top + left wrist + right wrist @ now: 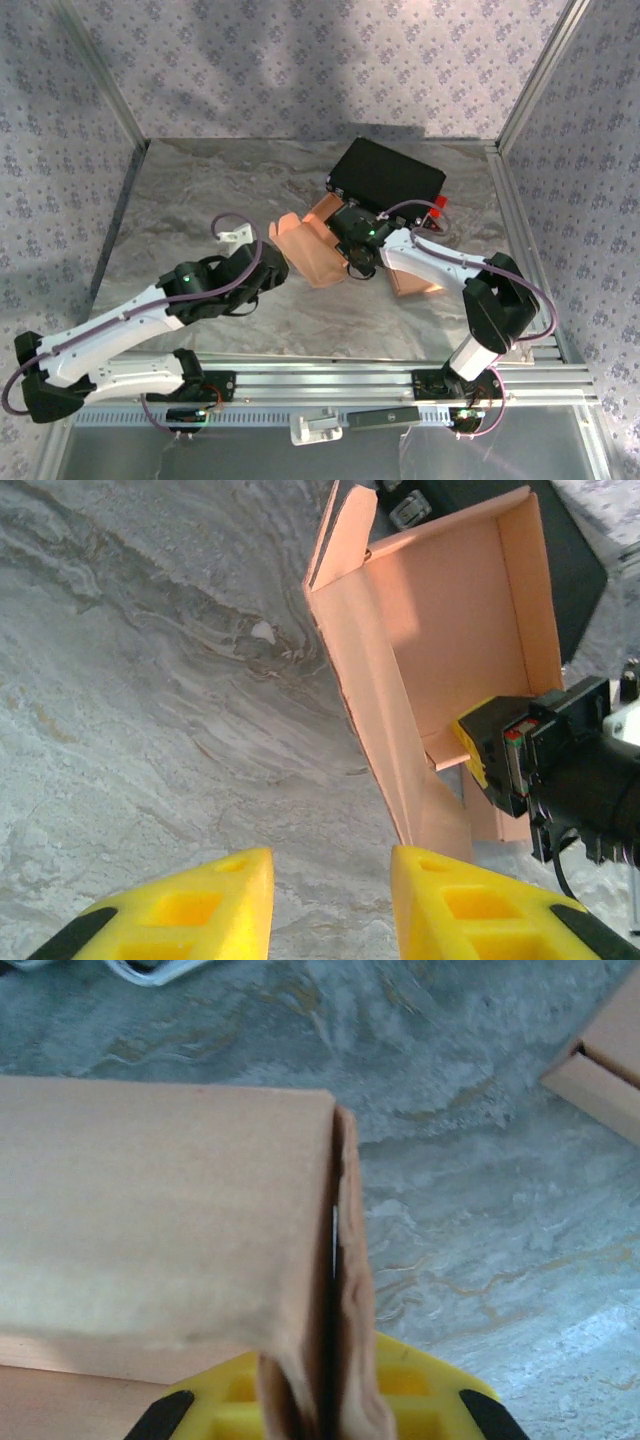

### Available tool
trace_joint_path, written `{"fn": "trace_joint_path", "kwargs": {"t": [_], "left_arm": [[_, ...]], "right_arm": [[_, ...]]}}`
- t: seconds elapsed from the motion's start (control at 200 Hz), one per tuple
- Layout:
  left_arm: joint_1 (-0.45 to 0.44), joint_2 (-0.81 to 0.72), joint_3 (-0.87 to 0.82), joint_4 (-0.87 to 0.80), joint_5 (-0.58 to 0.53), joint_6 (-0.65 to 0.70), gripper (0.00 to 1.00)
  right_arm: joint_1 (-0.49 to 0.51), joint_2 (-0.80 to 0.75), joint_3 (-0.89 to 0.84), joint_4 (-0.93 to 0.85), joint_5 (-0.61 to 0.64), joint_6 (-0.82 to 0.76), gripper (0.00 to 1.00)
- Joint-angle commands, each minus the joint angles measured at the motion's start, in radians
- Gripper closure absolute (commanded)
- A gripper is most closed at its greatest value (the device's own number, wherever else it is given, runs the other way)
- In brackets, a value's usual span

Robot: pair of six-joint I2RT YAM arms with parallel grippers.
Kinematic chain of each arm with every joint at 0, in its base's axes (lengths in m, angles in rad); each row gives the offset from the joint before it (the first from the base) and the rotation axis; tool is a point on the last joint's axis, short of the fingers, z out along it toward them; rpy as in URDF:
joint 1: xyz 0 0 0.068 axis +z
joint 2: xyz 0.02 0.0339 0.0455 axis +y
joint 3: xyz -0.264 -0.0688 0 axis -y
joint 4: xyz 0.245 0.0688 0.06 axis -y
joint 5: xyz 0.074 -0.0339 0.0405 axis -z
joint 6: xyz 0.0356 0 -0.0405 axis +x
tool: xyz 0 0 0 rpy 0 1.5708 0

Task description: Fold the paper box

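Top ext. view: paper box (312, 252) sits on table (190, 200) between my two arms, partly folded; black case (388, 175) touches its far side.
L pincer (332, 870): yellow fingers apart, nothing btwn them; high over table, just beside box's long side flap.
R pincer (320, 1405): clamped on a box wall, cardboard pinched btwn fingers.
Box form: tray open, walls raised, long flap leaning outward.
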Motion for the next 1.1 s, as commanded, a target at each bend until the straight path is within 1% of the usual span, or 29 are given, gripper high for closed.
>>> {"fn": "trace_joint_path", "kwargs": {"t": [0.0,0.235,0.37,0.5,0.61,0.78,0.959,1.044,1.094], "left_arm": [[-0.007,0.046,0.036,0.012,-0.033,-0.05,0.63],[0.0,0.135,0.101,0.017,-0.058,-0.013,0.62],[0.011,0.16,0.104,0.011,-0.062,-0.017,0.68],[0.032,0.18,0.103,0.024,-0.04,-0.005,0.74],[0.035,0.191,0.113,-0.004,-0.051,-0.008,0.74],[0.051,0.208,0.112,0.018,-0.033,0.009,0.75],[0.055,0.249,0.133,0.006,-0.038,0.015,0.81],[0.056,0.26,0.135,0.012,-0.036,0.021,0.94],[0.057,0.266,0.14,0.009,-0.037,0.022,0.97]], "right_arm": [[0.004,-0.009,-0.026,0.03,-0.005,0.079,1.0],[0.008,-0.006,-0.036,0.031,-0.007,0.114,1.0],[0.01,-0.007,-0.039,0.039,-0.013,0.122,1.0],[0.01,-0.009,-0.047,0.049,-0.022,0.128,1.0],[0.01,-0.008,-0.053,0.057,-0.028,0.135,1.0],[0.013,0.003,-0.054,0.064,-0.039,0.143,1.0],[0.018,0.004,-0.06,0.056,-0.039,0.17,1.0],[0.02,0.005,-0.065,0.045,-0.038,0.188,1.0],[0.02,0.005,-0.067,0.042,-0.039,0.198,1.0]]}}
